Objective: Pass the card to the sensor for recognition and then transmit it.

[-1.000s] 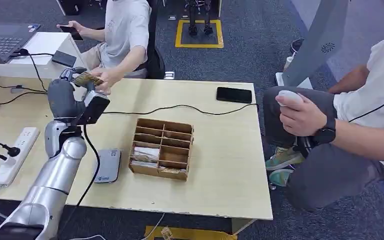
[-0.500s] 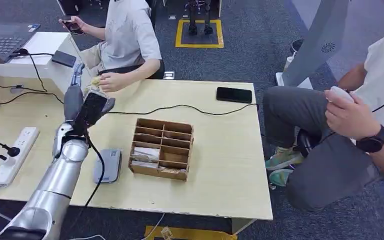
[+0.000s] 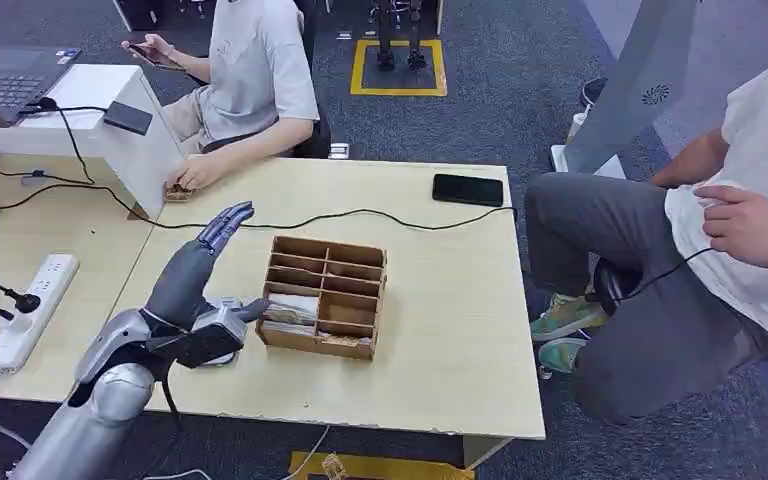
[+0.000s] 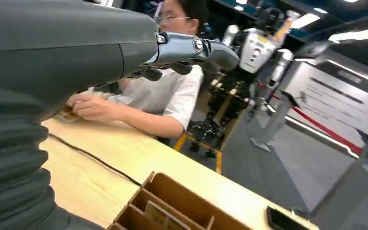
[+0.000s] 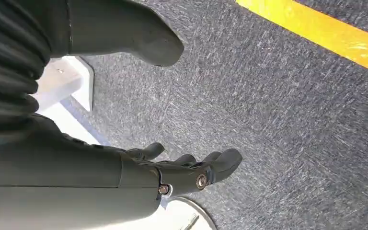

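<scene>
The left hand (image 3: 203, 262) sits at lower left of the frame, fingers spread and holding nothing, beside the wooden organizer (image 3: 324, 297); the card (image 3: 177, 190) lies under a person's hand (image 3: 188, 178) at upper left; the right hand (image 5: 172, 172) hangs released above carpet.

The head camera looks down from high over the table (image 3: 440, 300). The left wrist camera sits low and close above it, sharing the box (image 3: 325, 297) (image 4: 172, 206). The right wrist camera faces carpet (image 5: 292, 120)
</scene>
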Robot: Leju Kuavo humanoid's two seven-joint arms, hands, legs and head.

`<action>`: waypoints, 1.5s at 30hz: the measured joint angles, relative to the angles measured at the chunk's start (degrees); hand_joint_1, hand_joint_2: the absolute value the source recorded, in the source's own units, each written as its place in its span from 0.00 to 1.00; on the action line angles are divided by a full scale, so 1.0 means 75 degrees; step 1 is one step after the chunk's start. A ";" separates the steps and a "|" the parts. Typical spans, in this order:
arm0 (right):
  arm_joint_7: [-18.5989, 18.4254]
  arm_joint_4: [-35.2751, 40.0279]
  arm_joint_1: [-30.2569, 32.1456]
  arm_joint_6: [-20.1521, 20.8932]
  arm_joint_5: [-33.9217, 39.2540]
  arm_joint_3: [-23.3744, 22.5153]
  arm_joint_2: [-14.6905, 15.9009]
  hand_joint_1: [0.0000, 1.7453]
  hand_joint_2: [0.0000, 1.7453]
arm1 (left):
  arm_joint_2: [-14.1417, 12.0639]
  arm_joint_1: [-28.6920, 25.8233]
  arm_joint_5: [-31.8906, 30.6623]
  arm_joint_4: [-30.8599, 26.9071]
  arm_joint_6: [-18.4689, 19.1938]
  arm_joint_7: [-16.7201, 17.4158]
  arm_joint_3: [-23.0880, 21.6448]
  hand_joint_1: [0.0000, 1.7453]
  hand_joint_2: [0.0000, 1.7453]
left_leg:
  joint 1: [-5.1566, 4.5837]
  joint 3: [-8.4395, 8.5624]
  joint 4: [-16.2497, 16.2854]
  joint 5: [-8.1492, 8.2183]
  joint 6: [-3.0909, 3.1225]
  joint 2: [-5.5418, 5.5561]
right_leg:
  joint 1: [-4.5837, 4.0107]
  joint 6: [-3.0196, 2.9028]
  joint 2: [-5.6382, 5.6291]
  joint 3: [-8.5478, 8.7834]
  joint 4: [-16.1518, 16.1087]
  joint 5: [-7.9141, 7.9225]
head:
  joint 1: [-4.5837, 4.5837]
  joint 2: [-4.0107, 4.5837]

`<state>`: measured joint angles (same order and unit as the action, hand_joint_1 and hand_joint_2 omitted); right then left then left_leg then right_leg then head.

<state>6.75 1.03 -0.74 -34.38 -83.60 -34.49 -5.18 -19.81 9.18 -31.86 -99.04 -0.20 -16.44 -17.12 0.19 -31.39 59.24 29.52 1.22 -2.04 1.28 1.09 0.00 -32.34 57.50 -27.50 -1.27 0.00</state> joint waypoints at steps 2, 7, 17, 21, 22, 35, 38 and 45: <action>0.0020 -0.0009 -0.0020 0.0000 0.0091 -0.0003 0.0000 0.00 1.00 | -0.0277 -0.0132 -0.0723 -0.0274 -0.0006 0.0041 -0.0259 0.00 1.00 | 0.0001 0.0000 0.0000 -0.0001 -0.0001 0.0000 | 0.0000 -0.0001 0.0000 0.0000 0.0000 0.0001 | 0.0003 0.0000; 0.0020 -0.0038 -0.0071 0.0000 0.0187 -0.0003 0.0000 0.00 1.00 | -0.0947 -0.0143 -0.2372 -0.0518 -0.0356 0.0423 -0.0909 0.00 1.00 | 0.0001 0.0001 0.0000 -0.0004 -0.0005 0.0002 | 0.0000 -0.0002 0.0002 0.0001 0.0000 0.0002 | 0.0003 0.0000; -0.0204 -0.0055 -0.0074 0.0026 0.0382 0.0015 0.0003 0.00 1.00 | -0.1614 0.0292 -0.2691 -0.0480 -0.0437 0.0997 -0.1807 0.00 1.00 | 0.0000 0.0000 0.0000 -0.0004 -0.0005 0.0002 | 0.0000 -0.0002 0.0002 0.0001 0.0000 0.0002 | 0.0003 0.0000; -0.0192 -0.0052 -0.0091 0.0099 0.0402 0.0017 0.0006 0.00 1.00 | -0.1643 0.0465 -0.2677 -0.0404 -0.0370 0.1055 -0.1932 0.00 1.00 | 0.0000 0.0001 0.0001 -0.0004 -0.0005 0.0002 | 0.0001 -0.0001 0.0002 0.0001 0.0000 0.0002 | 0.0000 0.0000; -0.0178 -0.0055 -0.0100 0.0102 0.0411 0.0020 0.0006 0.00 1.00 | -0.1643 0.0531 -0.2683 -0.0363 -0.0315 0.1114 -0.1973 0.00 1.00 | 0.0000 0.0000 0.0001 -0.0004 -0.0005 0.0002 | 0.0000 -0.0001 0.0002 0.0001 0.0000 0.0002 | 0.0003 0.0000; -0.0061 -0.0055 -0.0262 0.0096 0.0542 0.0073 0.0015 0.00 1.00 | -0.1768 0.1041 -0.2327 0.0155 0.0262 0.1215 -0.2517 0.00 1.00 | 0.0001 -0.0001 0.0000 -0.0004 -0.0006 0.0002 | 0.0000 -0.0002 0.0002 0.0000 0.0001 0.0003 | 0.0003 0.0000; -0.0064 -0.0055 -0.0261 0.0102 0.0647 0.0082 0.0015 0.00 1.00 | -0.1873 0.1124 -0.2260 0.0211 0.0286 0.1277 -0.2617 0.00 1.00 | 0.0001 0.0000 0.0000 -0.0004 -0.0006 0.0001 | 0.0000 -0.0002 0.0001 0.0000 0.0001 0.0003 | 0.0003 0.0000; -0.0152 -0.0055 -0.0259 0.0128 0.0659 0.0146 0.0015 0.00 1.00 | -0.2013 0.1200 -0.2074 0.0313 0.0446 0.1276 -0.2823 0.00 1.00 | 0.0001 0.0000 0.0000 -0.0004 -0.0005 0.0001 | 0.0000 -0.0002 0.0001 0.0000 0.0001 0.0003 | 0.0003 0.0000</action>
<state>5.62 0.61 -2.68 -33.42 -78.66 -33.40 -5.07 -34.90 18.18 -47.41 -96.69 3.15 -6.86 -38.29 0.20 -31.39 59.24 29.48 1.18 -2.03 1.27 1.08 0.01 -32.34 57.51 -27.47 -1.25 0.00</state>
